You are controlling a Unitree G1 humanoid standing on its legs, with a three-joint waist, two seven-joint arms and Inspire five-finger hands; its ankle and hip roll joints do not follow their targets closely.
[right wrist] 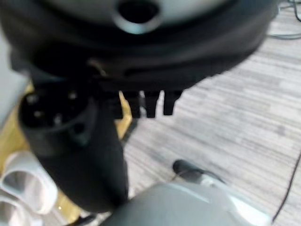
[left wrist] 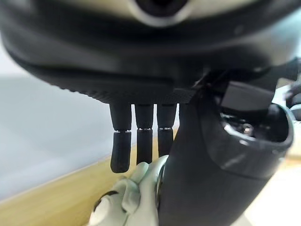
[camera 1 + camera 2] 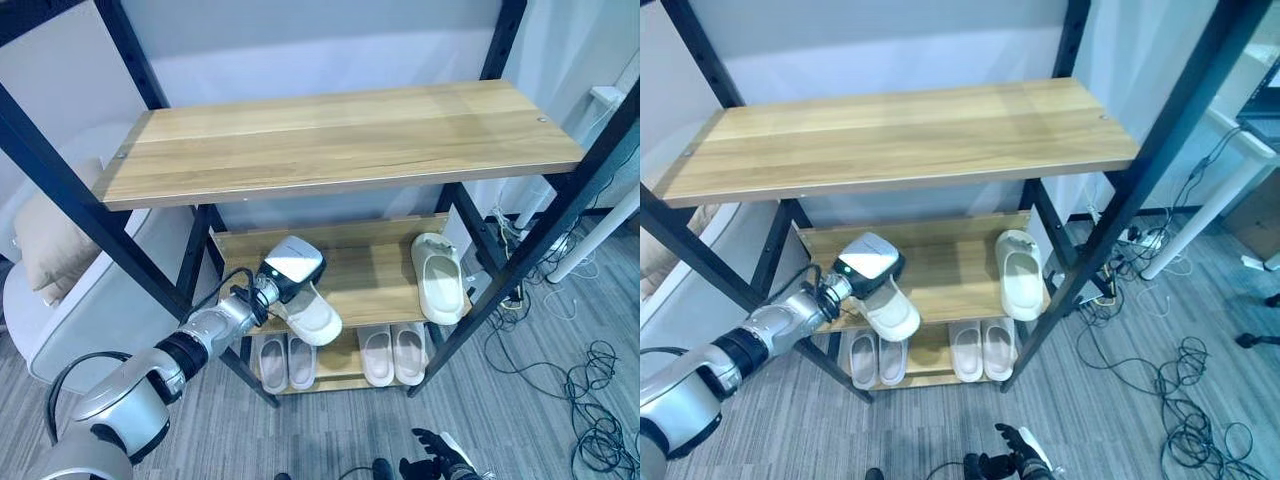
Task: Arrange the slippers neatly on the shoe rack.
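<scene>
The left hand [image 3: 291, 266] was seen reaching in at the front edge of the middle shelf [image 3: 370, 262], fingers [image 2: 121, 146] bent down over a white slipper [image 3: 312, 315] and the thumb set against it, so the slipper was gripped and hung partly out past the shelf's front edge, toe angled down and outward. A second white slipper [image 3: 439, 277] was found lying alone on the right end of that same shelf, well apart from the held one. On the bottom shelf [image 3: 335, 378] four more white slippers were counted: one pair [image 3: 281, 361] at the left, another pair [image 3: 393, 352] at the right, each laid side by side. That made six slippers in all. The top shelf [image 3: 340, 138] of the shoe rack [image 3: 530, 250] was shown as bare wood. No writing could be read on anything. The right hand [image 1: 75, 141] was caught low over grey floor [image 1: 221, 122]; its fingers were spread open.
</scene>
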